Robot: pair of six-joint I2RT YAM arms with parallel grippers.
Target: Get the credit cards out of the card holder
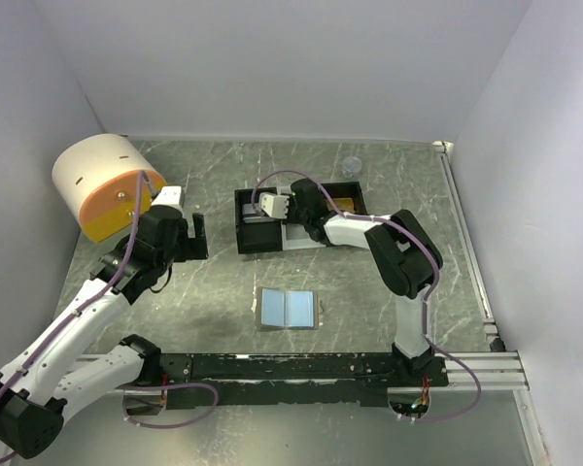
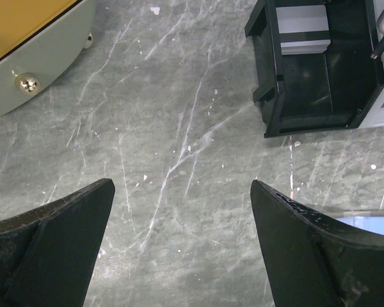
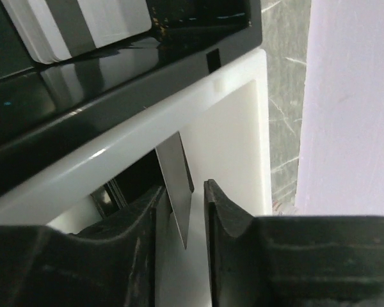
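Now, desk (image 1: 214,291): I am working over grey marble, both arms reaching out from the near edge.
Tray (image 1: 243,233): I am holding the right arm over its white compartment, beside the black one where stacked cards (image 3: 77,25) are lying.
Left fingers (image 2: 57,249): I am holding them spread wide and empty above bare desk, well apart from the tray.
Card holder (image 1: 288,308): it is lying open, blue lining up, on the desk nearer the arm bases than the tray; I cannot tell whether any cards are inside.
Right fingers (image 3: 237,256): I am parting them only slightly, with the card standing loose between them.
Card (image 3: 176,192): I am planning to widen slowly, then lift straight up, so it is dropping flat without catching the white wall.
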